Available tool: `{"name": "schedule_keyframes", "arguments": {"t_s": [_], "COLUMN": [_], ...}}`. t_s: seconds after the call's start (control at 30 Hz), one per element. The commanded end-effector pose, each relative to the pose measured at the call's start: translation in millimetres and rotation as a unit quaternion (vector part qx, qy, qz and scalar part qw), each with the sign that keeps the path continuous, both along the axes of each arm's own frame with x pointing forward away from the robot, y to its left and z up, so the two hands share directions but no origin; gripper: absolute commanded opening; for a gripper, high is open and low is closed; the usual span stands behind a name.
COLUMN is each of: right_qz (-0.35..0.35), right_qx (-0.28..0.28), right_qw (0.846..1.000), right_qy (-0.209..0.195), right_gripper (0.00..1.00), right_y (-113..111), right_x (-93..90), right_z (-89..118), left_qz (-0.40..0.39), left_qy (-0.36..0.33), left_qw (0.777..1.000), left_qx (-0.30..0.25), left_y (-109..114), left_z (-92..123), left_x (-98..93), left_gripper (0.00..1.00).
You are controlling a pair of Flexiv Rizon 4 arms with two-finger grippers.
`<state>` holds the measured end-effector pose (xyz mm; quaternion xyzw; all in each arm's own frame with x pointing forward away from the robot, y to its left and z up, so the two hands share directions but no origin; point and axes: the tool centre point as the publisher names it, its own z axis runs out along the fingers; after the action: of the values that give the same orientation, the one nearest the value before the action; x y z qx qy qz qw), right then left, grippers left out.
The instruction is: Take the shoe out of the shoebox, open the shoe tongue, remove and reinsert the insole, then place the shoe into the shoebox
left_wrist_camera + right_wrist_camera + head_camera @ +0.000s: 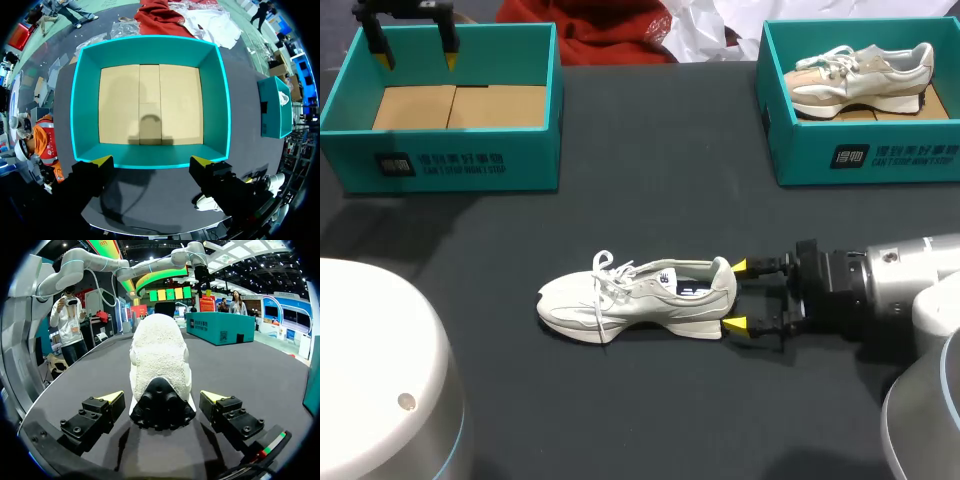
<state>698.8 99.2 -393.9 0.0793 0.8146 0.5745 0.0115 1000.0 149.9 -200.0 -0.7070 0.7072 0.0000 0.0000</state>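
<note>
My right gripper (737, 295) lay low over the black table (620, 410), fingers spread. The heel of the white shoe (630, 300) sat between the yellow tips, and the wrist view showed a gap on either side, so neither finger touched it. The shoe stood upright on its sole, toe pointing away from that gripper. My left gripper (417, 58) hung above the empty teal shoebox (450, 160), fingers apart, with the cardboard floor ahead of them. A second shoebox (860, 155), well off to the right gripper's side, held another shoe (860, 78).
</note>
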Motion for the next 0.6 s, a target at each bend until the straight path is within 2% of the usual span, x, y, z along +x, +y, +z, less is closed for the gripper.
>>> {"name": "schedule_keyframes", "arguments": {"t_s": [0.03, 0.6], "right_qz": [0.0, 0.007], "right_qx": [0.001, 0.004], "right_qw": [1.0, 1.0], "right_qy": [0.0, 0.003], "right_gripper": [1.0, 1.0], "right_y": [12, 36], "right_x": [2.1, 2.7], "right_z": [-6, -10], "left_qz": [0.0, 0.0], "left_qy": [0.0, 0.0], "left_qw": [1.0, 1.0], "left_qx": [0.0, 0.0], "left_y": [0, 0], "left_z": [0, 0], "left_x": [0.0, 0.0], "left_gripper": [1.0, 1.0]}}
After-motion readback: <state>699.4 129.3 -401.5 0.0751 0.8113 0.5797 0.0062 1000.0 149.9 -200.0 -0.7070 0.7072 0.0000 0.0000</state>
